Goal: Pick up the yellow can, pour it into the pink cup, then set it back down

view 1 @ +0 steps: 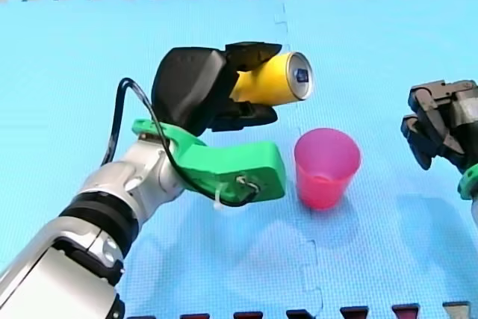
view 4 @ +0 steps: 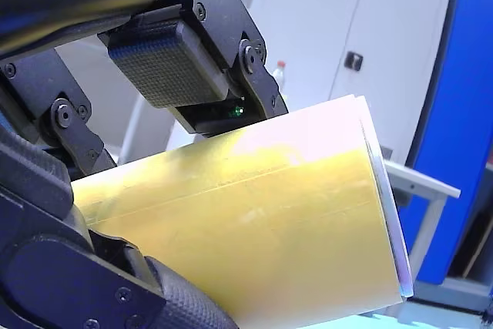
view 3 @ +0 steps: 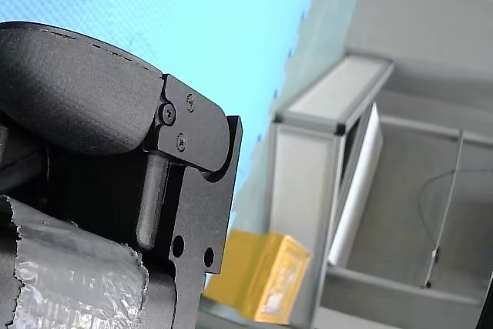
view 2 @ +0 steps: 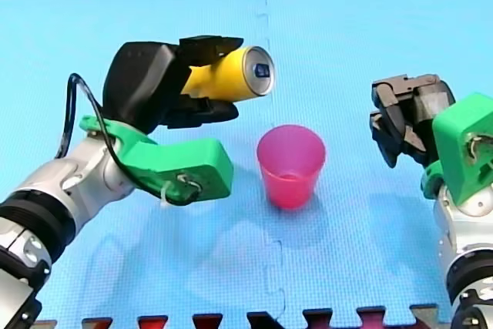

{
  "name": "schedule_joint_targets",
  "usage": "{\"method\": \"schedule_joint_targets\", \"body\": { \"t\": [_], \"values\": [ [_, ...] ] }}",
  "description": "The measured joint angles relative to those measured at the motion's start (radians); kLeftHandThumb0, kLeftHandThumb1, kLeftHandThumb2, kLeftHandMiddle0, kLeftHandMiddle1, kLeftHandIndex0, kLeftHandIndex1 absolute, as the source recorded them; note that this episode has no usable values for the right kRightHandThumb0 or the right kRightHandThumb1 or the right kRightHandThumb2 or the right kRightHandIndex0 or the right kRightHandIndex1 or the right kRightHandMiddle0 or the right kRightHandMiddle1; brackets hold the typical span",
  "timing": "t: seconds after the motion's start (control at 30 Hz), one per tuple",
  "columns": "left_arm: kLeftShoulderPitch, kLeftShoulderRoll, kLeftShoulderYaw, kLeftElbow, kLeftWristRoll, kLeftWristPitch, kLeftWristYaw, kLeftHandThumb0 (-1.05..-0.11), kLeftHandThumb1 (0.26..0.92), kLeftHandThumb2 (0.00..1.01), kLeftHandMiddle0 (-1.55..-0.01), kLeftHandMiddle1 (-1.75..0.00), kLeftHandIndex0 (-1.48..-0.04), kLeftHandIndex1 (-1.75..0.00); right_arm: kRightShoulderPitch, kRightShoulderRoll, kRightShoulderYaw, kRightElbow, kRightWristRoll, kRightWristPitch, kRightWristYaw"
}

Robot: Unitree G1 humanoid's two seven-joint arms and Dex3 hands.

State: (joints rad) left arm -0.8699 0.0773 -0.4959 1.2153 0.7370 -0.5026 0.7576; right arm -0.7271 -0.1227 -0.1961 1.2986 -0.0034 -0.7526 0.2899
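Observation:
My left hand (view 1: 240,84) is shut on the yellow can (view 1: 272,78), holding it on its side in the air. The can's silver top faces right, above and a little left of the pink cup (view 1: 326,166). The cup stands upright on the blue mat. In the second wrist view the can (view 4: 254,229) lies between the black fingers (view 4: 166,59) of that left hand. My right hand (view 2: 402,117) hovers at the right edge, to the right of the cup and apart from it, fingers curled on nothing.
Blue foam mat (view 1: 224,28) covers the whole work surface, with jigsaw seams running through the middle. Dark and red puzzle edges line the near border. The first wrist view looks past black fingers (view 3: 115,136) at a grey cabinet and a yellow box (view 3: 262,275).

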Motion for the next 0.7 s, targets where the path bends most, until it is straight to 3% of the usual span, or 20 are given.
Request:
{"method": "schedule_joint_targets", "body": {
  "t": [0.7],
  "values": [
    [-0.022,0.019,-0.044,-0.004,0.033,-0.015,0.072,-0.336,0.829,0.00,-1.39,0.00,-1.19,-0.01,-0.005,0.002,-0.015,0.006,0.013,-0.001,0.029]
  ]
}}
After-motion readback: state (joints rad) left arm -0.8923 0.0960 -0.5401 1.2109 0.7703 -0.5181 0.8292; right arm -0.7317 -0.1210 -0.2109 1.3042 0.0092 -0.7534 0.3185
